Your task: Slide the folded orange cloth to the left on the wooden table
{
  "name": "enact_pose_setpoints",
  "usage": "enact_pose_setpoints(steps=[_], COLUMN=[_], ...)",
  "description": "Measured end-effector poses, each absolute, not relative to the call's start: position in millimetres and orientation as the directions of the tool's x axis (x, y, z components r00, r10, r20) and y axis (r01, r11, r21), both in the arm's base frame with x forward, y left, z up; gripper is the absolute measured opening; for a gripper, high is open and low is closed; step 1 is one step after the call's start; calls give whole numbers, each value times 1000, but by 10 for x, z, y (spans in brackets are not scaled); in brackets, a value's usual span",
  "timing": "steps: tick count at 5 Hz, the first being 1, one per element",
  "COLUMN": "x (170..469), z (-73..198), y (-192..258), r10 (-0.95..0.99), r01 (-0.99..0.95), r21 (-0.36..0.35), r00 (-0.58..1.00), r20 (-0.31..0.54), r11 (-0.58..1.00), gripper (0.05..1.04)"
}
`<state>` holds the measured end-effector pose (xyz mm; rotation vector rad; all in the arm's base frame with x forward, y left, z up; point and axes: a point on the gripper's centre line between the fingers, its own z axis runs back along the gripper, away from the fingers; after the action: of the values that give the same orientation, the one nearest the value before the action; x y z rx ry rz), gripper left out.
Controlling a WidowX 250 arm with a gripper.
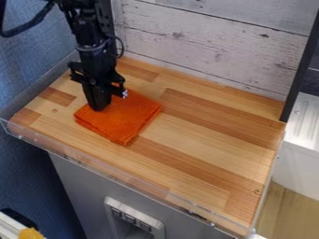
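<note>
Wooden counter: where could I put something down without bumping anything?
The big bare patch of the counter is on the picture's right, between the orange cloth, the whitish plank wall and the clear front rail. It's crowded toward the left, where the claw is down at the cloth.

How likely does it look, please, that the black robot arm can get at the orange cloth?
Probably yes: its gripper is right down at the orange cloth, with nothing visible between them.
</note>
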<state>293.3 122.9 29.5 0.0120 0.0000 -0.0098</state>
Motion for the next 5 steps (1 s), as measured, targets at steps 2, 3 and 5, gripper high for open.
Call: enact_pose_setpoints(steps=[2, 3, 5], x=[3116, 3227, 3544], z=[659, 839, 1225], y=[1179, 1123, 933], r10=[-12, -11, -13], r01=[12, 11, 13], r21=[-11, -9, 11], r00=[999, 999, 1000], r20=[-43, -39, 27], r11=[1000, 1000, 1000], gripper=[759, 989, 997])
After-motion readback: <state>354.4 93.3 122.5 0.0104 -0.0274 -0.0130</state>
